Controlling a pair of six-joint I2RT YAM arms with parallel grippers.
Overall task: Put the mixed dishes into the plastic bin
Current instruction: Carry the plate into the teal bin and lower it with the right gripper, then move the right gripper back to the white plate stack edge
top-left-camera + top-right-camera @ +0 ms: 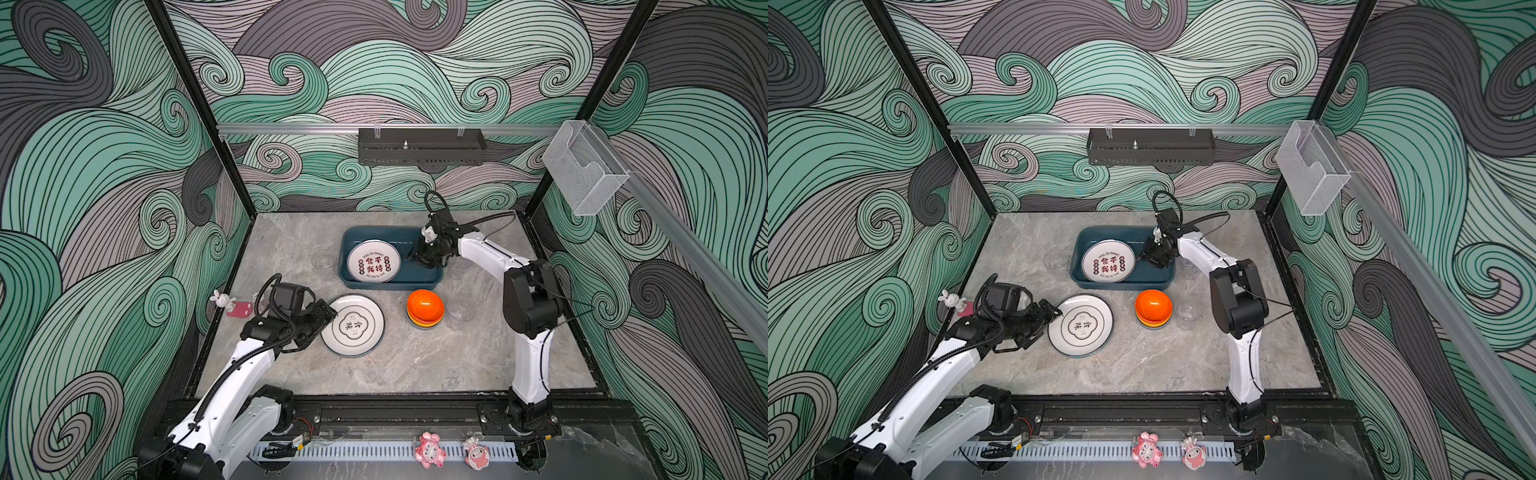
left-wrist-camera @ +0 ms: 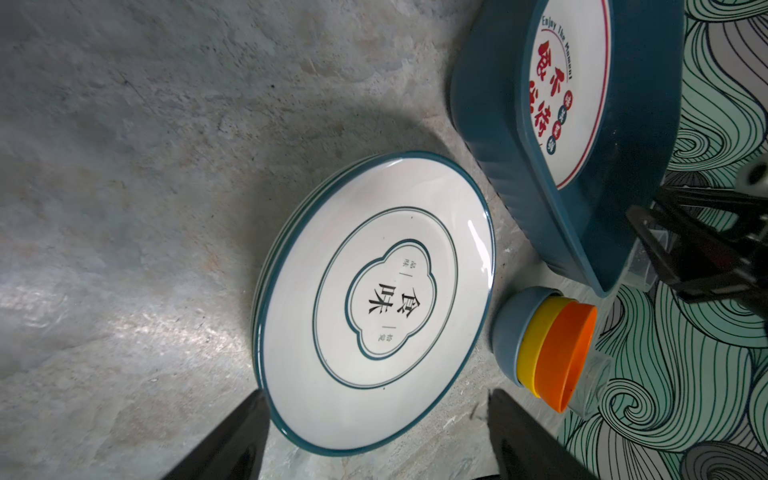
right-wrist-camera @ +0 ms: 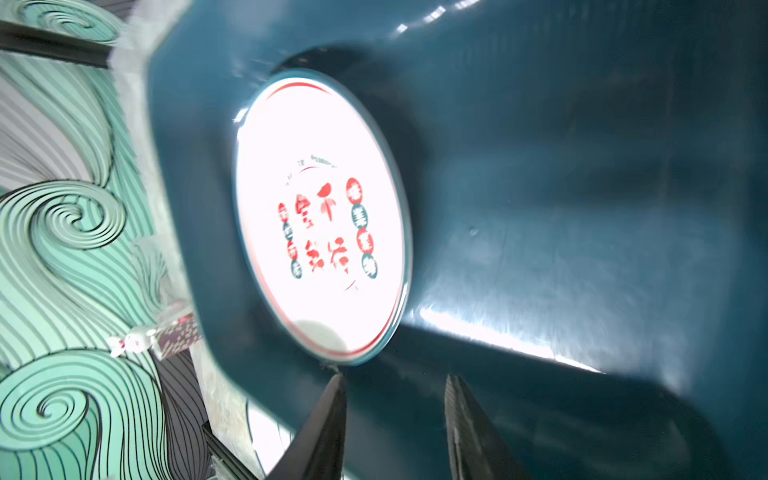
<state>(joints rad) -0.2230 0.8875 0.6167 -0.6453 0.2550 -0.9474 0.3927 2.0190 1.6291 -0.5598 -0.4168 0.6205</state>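
Judging by the load in the bin (image 1: 390, 284), looks early in the task; holds just one dish so far, the red plate (image 1: 374, 261), flat on the floor toward the bin's left end; leaves the bin's right half bare.

Left outside: the black plate (image 1: 353, 325), on the table just in front of the bin's left half; the bowls (image 1: 424, 308), stacked with orange on top, just in front of the bin's right end; a tumbler (image 1: 323, 259) just left of the bin; a second tumbler (image 1: 460, 311) in front of the bin's right corner, beside the bowls; possibly a third just right of the bin, too faint to confirm.

Right gripper (image 3: 395, 378): hangs inside the bin over the bare right half; jaws parted, nothing between them; red plate's rim just beyond the tips, apart from them, going by the wrist view.

Left gripper (image 2: 376, 395): low over the table, in front of the bin and to its left, at the black plate's outer edge; jaws spread wide, above that plate's near rim, not yet down around it; whether a finger touches the rim, cannot tell.

Probably calls next for a pinch on that rim, a lift over the bin's front wall, and a set-down in the bare half.
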